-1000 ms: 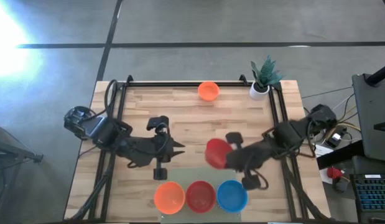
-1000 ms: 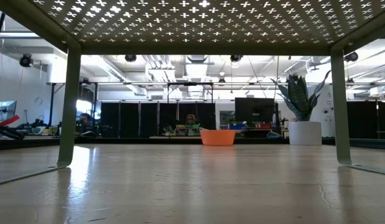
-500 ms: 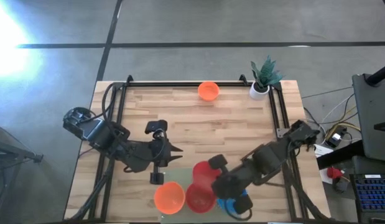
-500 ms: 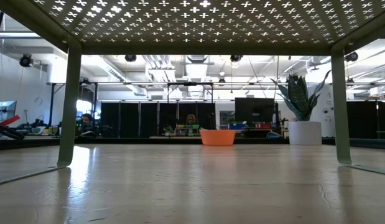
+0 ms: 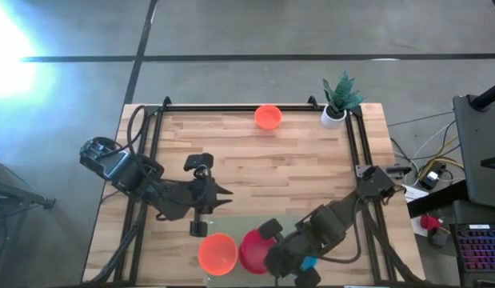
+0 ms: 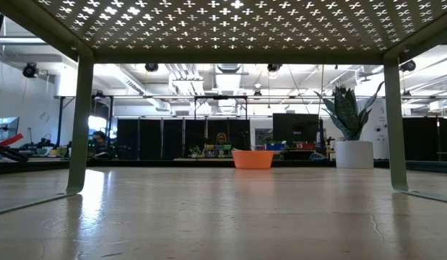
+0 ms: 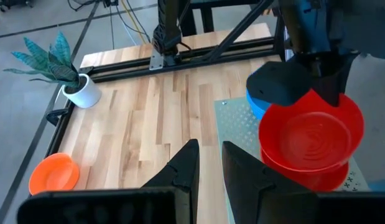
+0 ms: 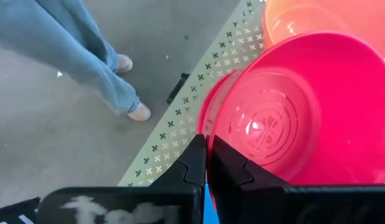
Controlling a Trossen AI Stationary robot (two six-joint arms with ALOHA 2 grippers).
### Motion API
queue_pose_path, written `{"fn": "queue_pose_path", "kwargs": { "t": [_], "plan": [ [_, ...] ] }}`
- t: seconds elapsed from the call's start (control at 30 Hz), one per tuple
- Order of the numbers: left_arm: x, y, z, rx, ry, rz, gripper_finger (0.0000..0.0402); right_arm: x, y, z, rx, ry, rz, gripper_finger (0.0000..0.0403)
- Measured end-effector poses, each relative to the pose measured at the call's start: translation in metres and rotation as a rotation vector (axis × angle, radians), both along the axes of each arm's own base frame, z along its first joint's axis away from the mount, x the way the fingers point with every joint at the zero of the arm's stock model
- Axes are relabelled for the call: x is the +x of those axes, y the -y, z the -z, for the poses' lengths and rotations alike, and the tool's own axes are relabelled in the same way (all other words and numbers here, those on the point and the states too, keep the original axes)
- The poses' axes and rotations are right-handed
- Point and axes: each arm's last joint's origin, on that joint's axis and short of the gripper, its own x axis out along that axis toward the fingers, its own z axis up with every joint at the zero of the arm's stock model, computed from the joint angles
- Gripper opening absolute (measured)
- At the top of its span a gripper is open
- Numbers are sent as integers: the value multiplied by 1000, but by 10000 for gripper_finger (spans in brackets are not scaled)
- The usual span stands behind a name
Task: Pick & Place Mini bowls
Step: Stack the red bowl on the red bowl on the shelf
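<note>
My right gripper is at the table's near edge, shut on a red mini bowl. That bowl sits over a second red bowl in the row on the green perforated plate. In this row an orange bowl stands to the left, and a blue bowl to the right is mostly hidden under the right arm. Another orange bowl rests on its base near the far edge. My left gripper hovers left of the table's middle, narrowly open, holding nothing. My right gripper pinches the red bowl's rim on the side toward the right arm, one finger inside the bowl and one outside. The fingers come slanting down from the table's right. The bowl is mouth-up, slightly tilted, over the second red bowl; whether it rests in it I cannot tell.
A white pot with a green plant stands at the far right corner. Black rails frame the table. Bare wood lies between the far orange bowl and the green plate. A person's legs in jeans stand on the floor beyond the near edge.
My right gripper has carried the red bowl from the table's middle toward the near edge and slightly left, stopping over the red bowl in the row and covering the blue bowl. It has stayed shut on the rim. My left arm has barely shifted.
</note>
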Motion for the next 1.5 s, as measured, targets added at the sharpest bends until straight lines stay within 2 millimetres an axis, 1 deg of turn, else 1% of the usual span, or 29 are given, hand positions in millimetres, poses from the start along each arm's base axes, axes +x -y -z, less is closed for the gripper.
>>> {"fn": "queue_pose_path", "kwargs": {
  "t": [0.13, 0.4, 0.6, 1.27, 1.37, 1.5],
  "plan": [
    [-2, -1, -1, 1, 3, 3, 64, 1, -2, 3, -4, -7, -1, 8],
    [-4, -2, -3, 7, 8, 12, 64, 2, -3, 3, -7, 17, -23, 8],
    [-5, -3, -4, 9, 11, 15, 64, 4, -3, 3, -25, 48, -68, 8],
    [-6, -3, -4, 21, 7, 35, 64, 6, -1, 11, -64, 38, -57, 9],
    [-6, -3, -4, 18, 6, 39, 64, 6, -1, 12, -64, 36, -55, 22],
    [-6, -3, -4, 18, 6, 40, 64, 7, -1, 12, -67, 39, -61, 59]
  ]
}}
